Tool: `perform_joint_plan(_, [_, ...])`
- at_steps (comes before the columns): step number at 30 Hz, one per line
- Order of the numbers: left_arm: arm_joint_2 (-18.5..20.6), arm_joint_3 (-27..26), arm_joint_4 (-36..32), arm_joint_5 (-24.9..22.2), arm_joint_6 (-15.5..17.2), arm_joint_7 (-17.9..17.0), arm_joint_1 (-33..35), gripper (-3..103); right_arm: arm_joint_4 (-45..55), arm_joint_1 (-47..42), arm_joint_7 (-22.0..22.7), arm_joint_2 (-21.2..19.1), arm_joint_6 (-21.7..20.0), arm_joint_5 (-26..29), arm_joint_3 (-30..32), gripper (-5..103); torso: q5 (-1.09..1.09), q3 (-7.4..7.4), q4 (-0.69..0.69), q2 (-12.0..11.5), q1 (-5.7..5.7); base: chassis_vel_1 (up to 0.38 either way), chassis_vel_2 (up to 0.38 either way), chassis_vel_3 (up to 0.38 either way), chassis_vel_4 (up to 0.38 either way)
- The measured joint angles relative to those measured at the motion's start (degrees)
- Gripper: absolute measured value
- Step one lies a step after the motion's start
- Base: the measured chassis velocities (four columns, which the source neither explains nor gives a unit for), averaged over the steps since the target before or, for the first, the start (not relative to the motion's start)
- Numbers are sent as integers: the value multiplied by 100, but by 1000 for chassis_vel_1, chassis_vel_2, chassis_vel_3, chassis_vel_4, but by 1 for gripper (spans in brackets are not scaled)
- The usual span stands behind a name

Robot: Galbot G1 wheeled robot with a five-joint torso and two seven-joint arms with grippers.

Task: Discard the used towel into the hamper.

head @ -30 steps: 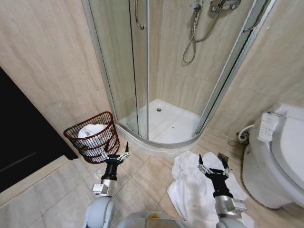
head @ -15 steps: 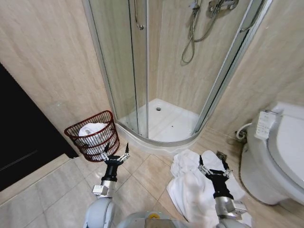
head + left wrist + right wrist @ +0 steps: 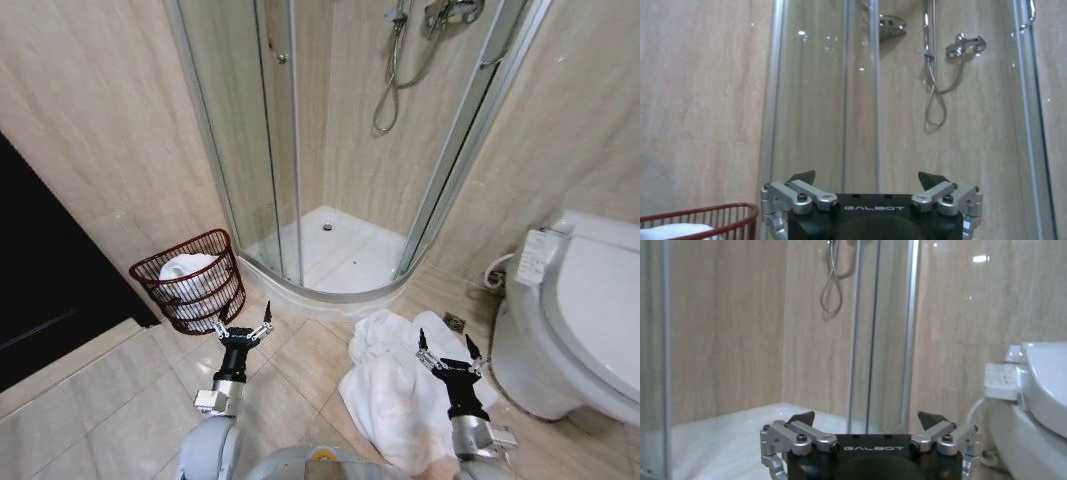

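White towel [image 3: 400,385] lies crumpled on the tiled bathroom floor [image 3: 300,365], between the curved glass shower enclosure [image 3: 300,150] and the toilet [image 3: 575,310], directly below the robot's right hand [image 3: 444,352]. That hand hovers just above the cloth with its fingers spread wide and nothing between them; from its wrist camera the two fingertips stand well apart, facing the shower and the toilet's edge. The left hand [image 3: 240,325] is likewise wide and empty, raised over bare tile a little in front of the hamper [image 3: 188,282]. The red-brown wire basket stands against the beige wall, beside the shower's rim and next to a dark doorway [image 3: 45,270], and already holds some white cloth [image 3: 185,272]. Its red rim also appears at the corner of the left wrist view. By the look of it, the job has barely begun: the towel on the floor has not been grasped, and picking it up, carrying it across to the hamper and dropping it in all remain.
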Motion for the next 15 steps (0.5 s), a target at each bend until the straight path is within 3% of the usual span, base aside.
perform_joint_plan(9, [8, -22, -5, -23, -37, 1, 32, 100, -290, 216, -78, 17, -103, 89, 145, 100, -6, 0, -1, 0, 0, -34, -37, 37, 27])
perform_joint_plan(15, [6, -63, -9, 91, -220, -23, 99, 100, -921, 681, -220, -175, -747, 805, 222, 100, -5, -1, -1, 0, 0, 32, 23, -36, -19])
